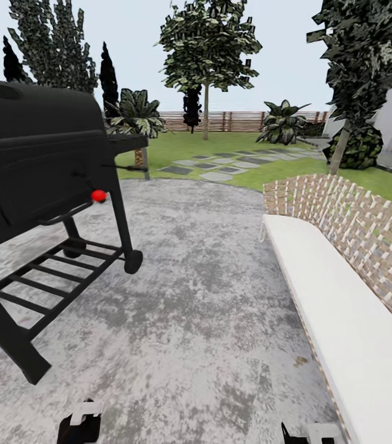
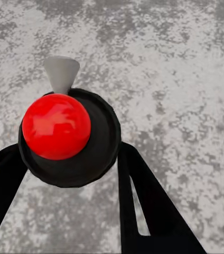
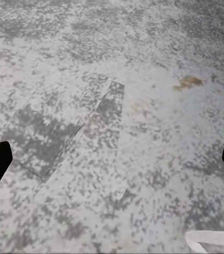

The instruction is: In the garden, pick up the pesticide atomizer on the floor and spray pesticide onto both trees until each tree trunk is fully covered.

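Holding a black round bottle with a red ball top (image 2: 64,135), the left gripper (image 2: 70,174) pinches it above the grey mottled paving (image 2: 186,79); the right gripper (image 3: 112,159) is spread wide.

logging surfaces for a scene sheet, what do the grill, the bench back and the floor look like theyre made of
Grill: seemingly matte black painted metal, with thin bar shelf and legs.
Bench back: looks like woven straps in light and brown lattice, with gaps between; the seat cushion looks white and smooth.
Floor: mottled grey paving, stone or concrete by its blotchy look.
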You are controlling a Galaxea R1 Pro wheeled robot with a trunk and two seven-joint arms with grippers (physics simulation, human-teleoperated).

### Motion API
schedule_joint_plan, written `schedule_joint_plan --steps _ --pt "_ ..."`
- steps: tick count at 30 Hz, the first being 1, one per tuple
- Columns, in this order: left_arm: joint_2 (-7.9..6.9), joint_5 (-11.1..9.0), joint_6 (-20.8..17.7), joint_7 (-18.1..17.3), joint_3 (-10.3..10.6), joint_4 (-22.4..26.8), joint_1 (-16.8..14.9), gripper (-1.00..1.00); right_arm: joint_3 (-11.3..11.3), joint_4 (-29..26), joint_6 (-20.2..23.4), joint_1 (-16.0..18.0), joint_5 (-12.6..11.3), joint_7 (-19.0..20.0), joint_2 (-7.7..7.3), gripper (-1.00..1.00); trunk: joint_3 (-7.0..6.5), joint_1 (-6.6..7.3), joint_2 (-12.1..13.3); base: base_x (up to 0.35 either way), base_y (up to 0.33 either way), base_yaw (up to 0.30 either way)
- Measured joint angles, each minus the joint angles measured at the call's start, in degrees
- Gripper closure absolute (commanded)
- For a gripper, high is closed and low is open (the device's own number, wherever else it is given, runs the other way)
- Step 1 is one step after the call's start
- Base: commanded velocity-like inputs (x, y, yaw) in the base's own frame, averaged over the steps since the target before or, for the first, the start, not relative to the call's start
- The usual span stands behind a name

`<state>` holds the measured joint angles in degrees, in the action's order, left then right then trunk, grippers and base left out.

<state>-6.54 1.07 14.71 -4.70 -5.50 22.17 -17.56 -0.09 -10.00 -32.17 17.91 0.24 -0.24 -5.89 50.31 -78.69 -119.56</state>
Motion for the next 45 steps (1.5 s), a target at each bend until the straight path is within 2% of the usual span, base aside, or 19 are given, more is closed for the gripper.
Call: schedule_joint_plan --steps 11,27,45 --pt "0.0 0.0 0.0 0.0 0.0 0.0 0.0 1.0 0.0 0.0 0.0 0.0 0.0 0.0 0.0 -1.0 0.0 0.0 0.0 0.307 0.0 -0.234" --pt "-0.01 0.0 0.0 0.0 0.0 0.0 0.0 1.0 0.1 0.0 0.0 0.0 0.1 0.3 0.01 -1.0 0.0 0.0 0.0 0.329 0.102 -0.008" --pt "-0.01 0.0 0.0 0.0 0.0 0.0 0.0 1.0 0.1 0.0 0.0 0.0 0.0 0.1 -0.08 -1.0 0.0 0.0 0.0 0.337 0.007 0.0"
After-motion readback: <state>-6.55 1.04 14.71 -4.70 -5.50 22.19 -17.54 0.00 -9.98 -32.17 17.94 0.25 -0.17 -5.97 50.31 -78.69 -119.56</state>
